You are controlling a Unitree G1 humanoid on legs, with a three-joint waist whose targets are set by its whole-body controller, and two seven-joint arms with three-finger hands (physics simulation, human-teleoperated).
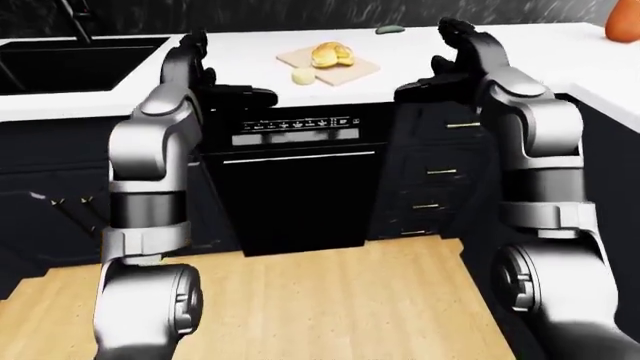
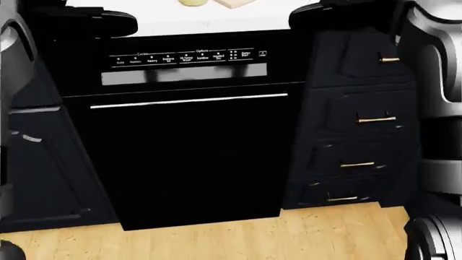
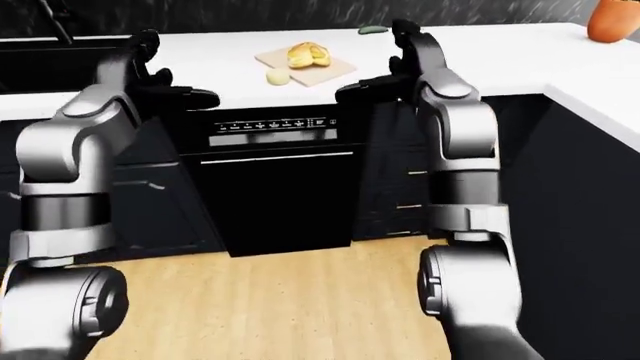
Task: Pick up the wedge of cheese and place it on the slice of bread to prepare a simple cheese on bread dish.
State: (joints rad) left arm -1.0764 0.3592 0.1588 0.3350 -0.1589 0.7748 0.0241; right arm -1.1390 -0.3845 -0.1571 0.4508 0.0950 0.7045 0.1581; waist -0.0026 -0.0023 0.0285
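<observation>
- Left-eye view shows the white bench running across the top, with a black dishwasher set under it in dark cabinetry.
- On the bench a pale cutting board lies at an angle; the golden slice of bread sits on it.
- The wedge of cheese, pale yellow, rests at the board's lower-left edge, just beside the bread and apart from both hands.
- A small green vegetable lies above and to the right of the board, and an orange object shows at the top right corner of the view.
- A black sink is sunk into the bench at the left.
- The left hand hangs over the bench's near edge, left of the cheese, dark fingers stretched out and holding nothing.
- The right hand is raised at the bench edge to the right of the board, fingers apart and empty.
- Both silver arms bend up from the bottom of the eye views, elbows outward.
- Head view looks lower: the dishwasher door and its control strip fill the middle, drawers with brass handles stand to its right, and light wooden floor shows along the bottom.
</observation>
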